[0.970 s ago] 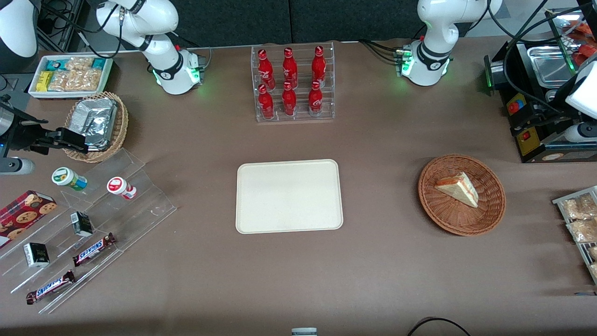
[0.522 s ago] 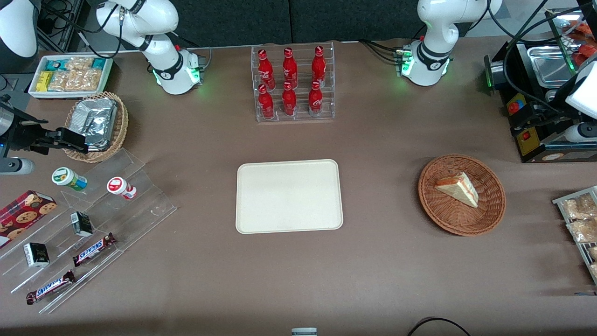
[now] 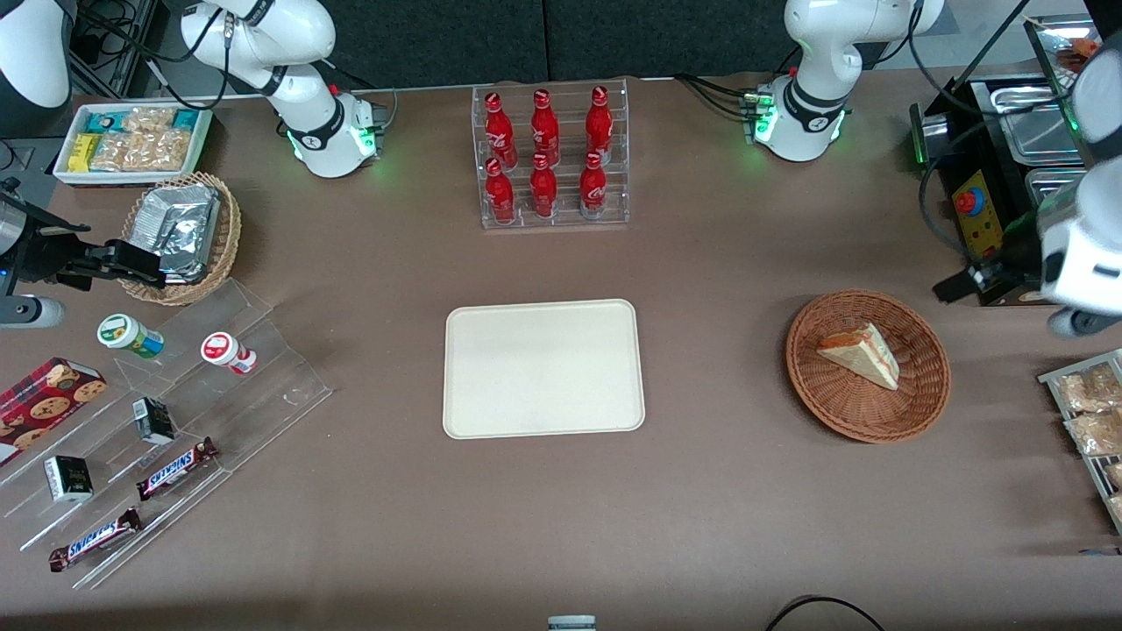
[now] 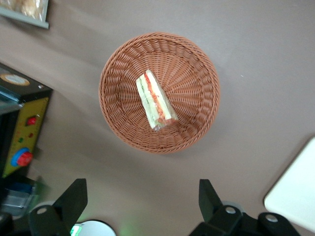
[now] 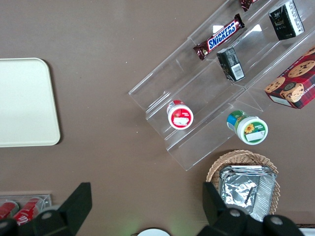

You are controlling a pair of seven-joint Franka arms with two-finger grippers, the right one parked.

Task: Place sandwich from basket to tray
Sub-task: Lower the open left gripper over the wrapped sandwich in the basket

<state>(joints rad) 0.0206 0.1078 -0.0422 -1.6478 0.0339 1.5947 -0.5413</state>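
Front view, read from the parked arm's end of the desk (image 3: 736, 526) toward the working arm's. A clear stepped display rack (image 3: 175, 412) carries two Snickers bars (image 3: 175, 468), small dark cartons (image 3: 154, 421) and two capped cups (image 3: 226, 350); a red cookie box (image 3: 48, 399) lies beside it. Farther from the camera stand a tan wicker basket of foil packs (image 3: 180, 235) and a white box of snack packets (image 3: 131, 143). At mid-desk an acrylic rack holds six red bottles (image 3: 548, 158); nearer the camera lies the tray (image 3: 543, 368), cream-white, flat on the desk. Toward the working arm's end sits the basket (image 3: 920, 394), reddish-brown wicker, well apart from the tray. The sandwich (image 3: 863, 353) lies inside the basket, near its middle, resting on the weave with its red-orange and green filling edge exposed. The gripper (image 3: 960, 285) hangs above the desk just beside the basket's rim, toward the working arm's end, in front of a black control box with a red button (image 3: 977, 215). In the left wrist view the gripper (image 4: 140, 201) has its two fingers (image 4: 74, 199) spread wide apart, holding nothing and touching nothing; the sandwich (image 4: 155, 101) and basket (image 4: 197, 64) lie below it, with a corner of the tray (image 4: 295, 196) visible. A rack of snack bags (image 3: 1091, 421) occupies the desk's edge.
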